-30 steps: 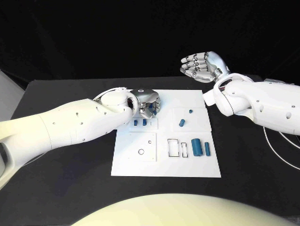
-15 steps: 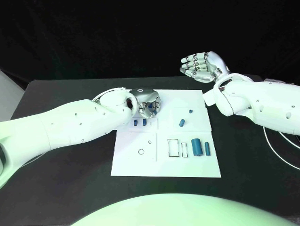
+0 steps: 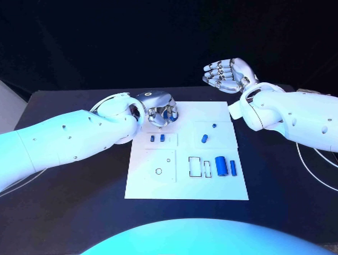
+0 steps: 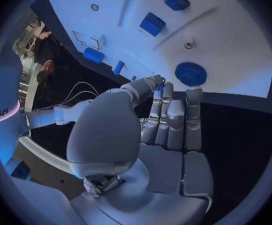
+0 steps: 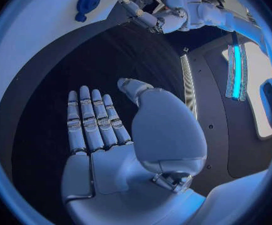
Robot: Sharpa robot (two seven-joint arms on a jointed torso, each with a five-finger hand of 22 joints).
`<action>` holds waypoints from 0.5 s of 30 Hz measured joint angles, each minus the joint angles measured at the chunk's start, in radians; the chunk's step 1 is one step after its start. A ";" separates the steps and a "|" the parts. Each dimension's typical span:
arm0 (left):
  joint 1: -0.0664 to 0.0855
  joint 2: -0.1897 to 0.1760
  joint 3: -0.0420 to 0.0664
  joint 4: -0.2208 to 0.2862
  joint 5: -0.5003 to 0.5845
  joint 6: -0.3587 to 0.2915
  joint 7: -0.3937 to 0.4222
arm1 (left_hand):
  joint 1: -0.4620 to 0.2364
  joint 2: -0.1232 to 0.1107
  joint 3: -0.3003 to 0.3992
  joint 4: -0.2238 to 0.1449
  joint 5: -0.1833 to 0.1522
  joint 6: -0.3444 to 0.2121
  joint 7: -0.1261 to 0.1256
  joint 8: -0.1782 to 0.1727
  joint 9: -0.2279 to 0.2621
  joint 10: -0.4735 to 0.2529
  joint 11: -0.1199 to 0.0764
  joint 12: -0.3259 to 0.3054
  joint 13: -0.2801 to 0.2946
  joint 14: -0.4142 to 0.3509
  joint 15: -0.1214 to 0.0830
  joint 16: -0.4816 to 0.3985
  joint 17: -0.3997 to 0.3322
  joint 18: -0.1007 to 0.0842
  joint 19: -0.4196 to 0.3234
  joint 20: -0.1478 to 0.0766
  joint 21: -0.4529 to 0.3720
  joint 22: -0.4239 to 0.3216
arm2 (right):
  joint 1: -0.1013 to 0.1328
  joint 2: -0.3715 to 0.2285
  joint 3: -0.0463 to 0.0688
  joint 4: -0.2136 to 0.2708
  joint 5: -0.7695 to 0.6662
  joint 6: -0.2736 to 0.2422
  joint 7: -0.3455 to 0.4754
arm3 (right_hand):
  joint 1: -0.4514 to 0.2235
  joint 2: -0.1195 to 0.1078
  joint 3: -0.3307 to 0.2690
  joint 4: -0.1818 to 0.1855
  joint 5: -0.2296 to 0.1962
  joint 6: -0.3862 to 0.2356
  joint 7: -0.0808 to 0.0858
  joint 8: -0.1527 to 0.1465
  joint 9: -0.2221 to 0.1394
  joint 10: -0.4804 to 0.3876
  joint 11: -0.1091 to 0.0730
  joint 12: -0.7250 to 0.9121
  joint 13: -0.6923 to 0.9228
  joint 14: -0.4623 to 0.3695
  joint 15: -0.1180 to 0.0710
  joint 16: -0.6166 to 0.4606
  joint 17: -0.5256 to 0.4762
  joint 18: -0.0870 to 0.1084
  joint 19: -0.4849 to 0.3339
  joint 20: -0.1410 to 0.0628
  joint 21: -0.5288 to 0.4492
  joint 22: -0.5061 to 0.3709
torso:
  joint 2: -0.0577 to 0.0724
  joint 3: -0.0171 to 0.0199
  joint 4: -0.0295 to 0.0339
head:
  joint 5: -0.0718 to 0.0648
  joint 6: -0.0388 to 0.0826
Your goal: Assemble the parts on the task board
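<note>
Currently the left hand hangs over the far left corner of the board, fingers curled and thumb closed in, holding a small blue part. Right hand is raised beyond the board's far right corner, flat and empty in its wrist view. Blue parts lie on the board's right side; two small ones sit near the left hand.

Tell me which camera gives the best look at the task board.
The head view: the task board lies whole there, with its blue parts and outlined slots laid out. The left wrist view shows a bent stretch of it beyond the left hand. The right wrist view catches only a strip past the right hand.
</note>
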 measured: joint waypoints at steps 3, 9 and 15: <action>0.002 -0.026 0.005 0.010 0.012 0.003 0.000 | 0.000 0.000 0.000 0.000 0.000 0.000 0.000 0.000 0.000 0.002 0.002 -0.003 0.000 0.000 0.000 0.000 0.000 0.000 0.000 0.000 0.000 0.000 | 0.000 -0.001 0.000 0.000 0.000 0.000 0.000 | 0.000 0.000 0.000 0.000 0.000 0.000 0.000 0.000 0.000 0.000 0.000 0.000 0.000 0.000 0.000 0.000 0.000 0.000 0.000 0.000 0.000 0.000 | -0.001 0.0007 0.0013 | 0.000 0.000; 0.003 -0.049 0.006 0.008 0.033 0.021 -0.003 | 0.000 0.000 0.000 0.000 0.000 0.003 -0.002 -0.006 0.000 0.007 0.000 -0.016 0.000 -0.008 0.000 0.000 -0.018 0.000 -0.008 0.000 -0.008 -0.007 | -0.001 -0.001 0.000 -0.001 0.000 0.001 0.000 | 0.000 0.000 0.000 0.000 0.000 0.000 0.000 0.000 0.000 0.000 0.000 0.000 0.000 0.000 0.000 0.000 0.000 0.000 0.000 0.000 0.000 0.000 | -0.002 0.0005 0.0028 | -0.002 0.000; 0.002 -0.057 0.003 -0.004 0.045 0.039 -0.006 | -0.002 -0.002 0.000 0.000 0.000 0.003 -0.003 -0.006 0.002 0.009 0.002 -0.021 -0.001 -0.008 0.000 0.000 -0.021 0.000 -0.010 0.002 -0.009 -0.008 | -0.002 -0.002 0.000 -0.002 0.000 0.001 0.000 | 0.000 0.000 0.000 0.000 0.000 0.000 0.000 0.000 0.000 0.000 0.000 0.000 0.000 0.000 0.000 0.000 0.000 0.000 0.000 0.000 0.000 0.000 | -0.001 -0.0007 0.0023 | 0.001 0.000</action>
